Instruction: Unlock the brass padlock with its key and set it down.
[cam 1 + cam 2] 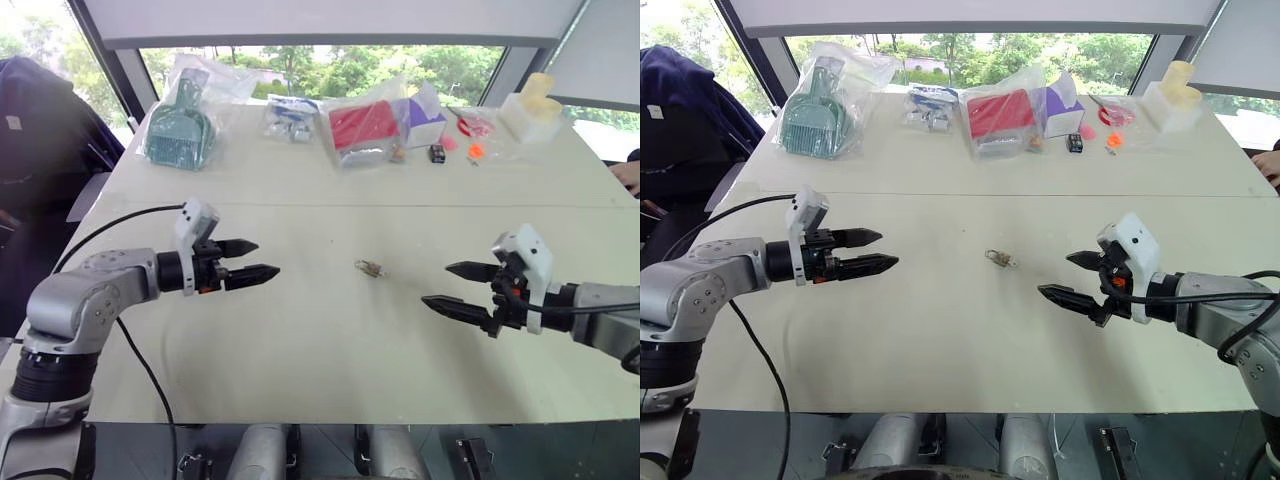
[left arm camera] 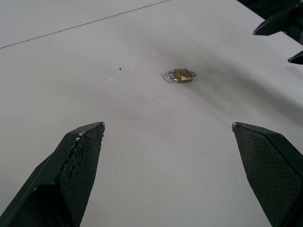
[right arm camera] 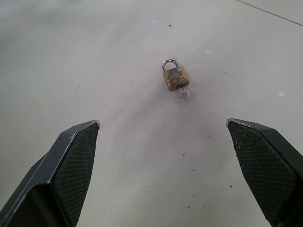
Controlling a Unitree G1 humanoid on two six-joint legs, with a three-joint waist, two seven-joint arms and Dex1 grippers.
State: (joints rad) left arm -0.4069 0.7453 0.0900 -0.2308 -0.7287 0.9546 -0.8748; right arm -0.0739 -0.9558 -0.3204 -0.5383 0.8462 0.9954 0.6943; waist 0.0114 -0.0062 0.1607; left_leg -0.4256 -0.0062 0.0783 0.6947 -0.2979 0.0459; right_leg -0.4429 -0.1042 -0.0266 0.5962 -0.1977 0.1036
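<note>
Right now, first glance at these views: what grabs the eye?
The tiny brass padlock, lying flat on the bare white table with its key in the keyhole, midway between both arms. The left gripper and right gripper hover open on either side, pointing in at it. Bagged items, including a green dustpan, line the far edge.

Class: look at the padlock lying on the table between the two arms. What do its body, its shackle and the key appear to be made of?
Padlock body: likely brass, by its dull yellow, mottled surface. Shackle: a thin silvery loop, probably steel, with a bright sheen. Key: a pale grey metal head at the base of the body; which metal cannot be told. Table: matt off-white, probably a painted or laminated board.
</note>
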